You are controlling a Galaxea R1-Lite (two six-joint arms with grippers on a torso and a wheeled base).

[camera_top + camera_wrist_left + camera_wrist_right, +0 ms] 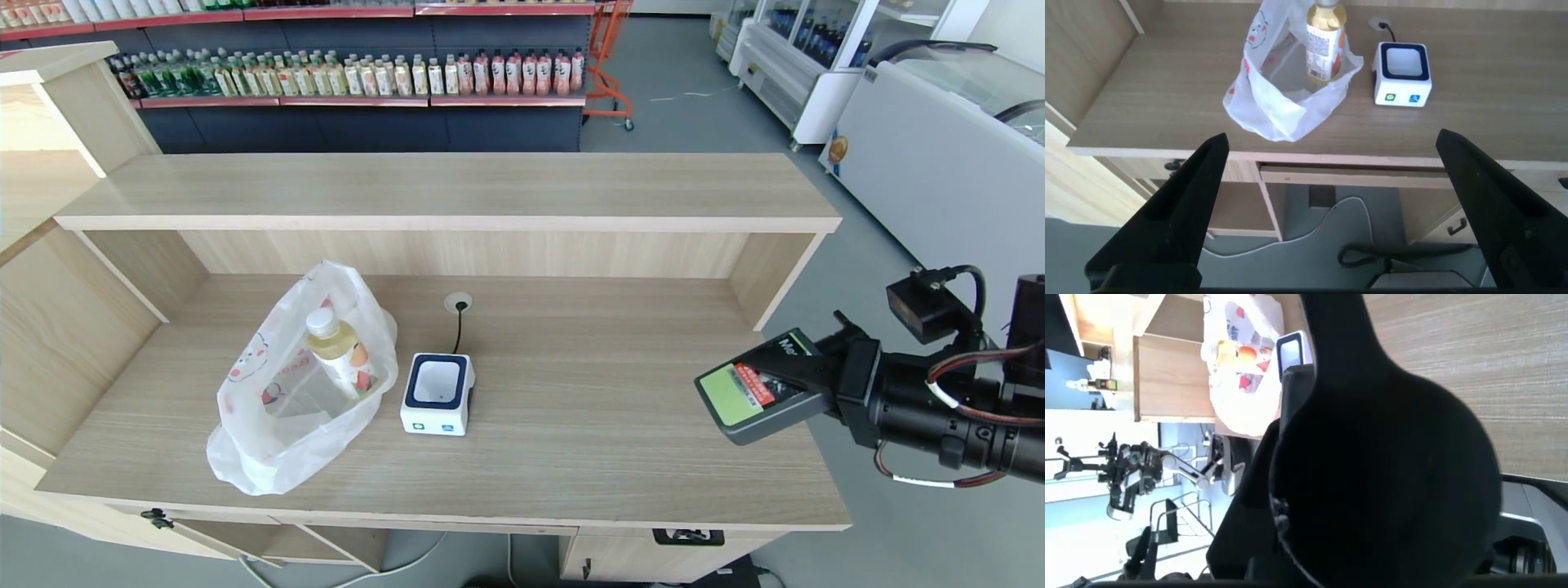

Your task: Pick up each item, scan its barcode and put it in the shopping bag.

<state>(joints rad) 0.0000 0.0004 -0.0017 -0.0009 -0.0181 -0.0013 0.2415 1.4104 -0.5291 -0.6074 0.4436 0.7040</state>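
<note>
I am gripping a dark, green-labelled box (747, 396) in my closed right gripper (804, 371) over the counter's (620, 457) right end. My left gripper (1333, 143) is hanging wide open and empty. I am judging the box needs carrying barcode-down over the scanner (438, 392), just beside the shopping bag (269, 441).

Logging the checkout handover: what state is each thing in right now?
White plastic shopping bag: open.
Capped yellow drink bottle: upright inside the bag.
White cube barcode scanner: cable attached, nothing over it.
Dark box with green label: clamped in right gripper.
Left gripper: open, empty.
</note>
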